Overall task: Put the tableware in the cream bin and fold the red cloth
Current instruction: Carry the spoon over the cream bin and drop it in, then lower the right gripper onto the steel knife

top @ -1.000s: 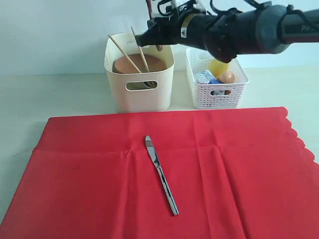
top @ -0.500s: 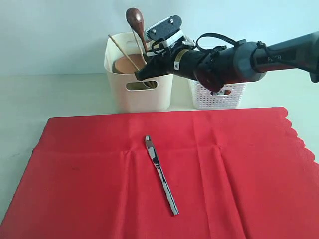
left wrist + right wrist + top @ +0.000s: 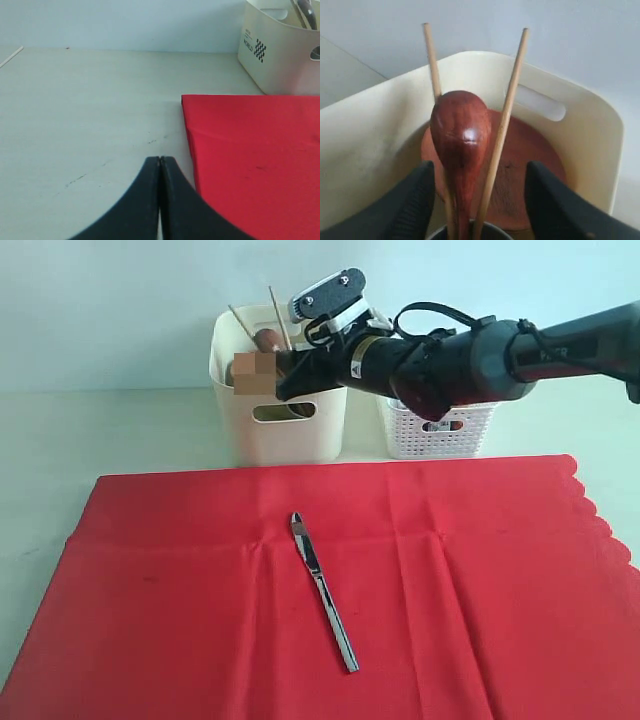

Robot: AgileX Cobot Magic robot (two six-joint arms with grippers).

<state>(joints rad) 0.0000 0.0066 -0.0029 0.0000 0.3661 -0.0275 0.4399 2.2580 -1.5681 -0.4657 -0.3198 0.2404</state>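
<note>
One piece of tableware outside the cream bin (image 3: 280, 440): silver table knife (image 3: 322, 590). Lies flat on the red cloth (image 3: 150, 620), roughly midway between the cloth's two side edges, clear of every edge and well apart from the bin. Long axis slantwise across the cloth: blade tip toward the edge nearest the bin, handle end toward the opposite edge and angled a little toward the scalloped side.

Probably stiff, thin, smooth and slippery; modest in weight; not fragile. Sits very low on soft fabric, so likely to bring a fold of cloth into any pinch. Best taken across the narrow width, on the handle close to the blade junction, for balance and to keep the long steel from swinging. Calls for a firm squeeze, given the polished surface. Worth tipping blade-down for entry into the tall bin.

Right tool (image 3: 481, 170) above the bin's open top, jaws spread wide, grasping nothing. Brown wooden spoon (image 3: 461, 135) between the two fingers, seemingly touching neither, bowl end up, handle down inside the bin. Pair of long wooden chopsticks (image 3: 507, 100) upright on either side of the spoon; round brown plate (image 3: 530, 150) leaning behind.

Left tool (image 3: 160, 162) clenched and empty, over bare worktop (image 3: 75, 100), just beside a corner of the cloth.
</note>
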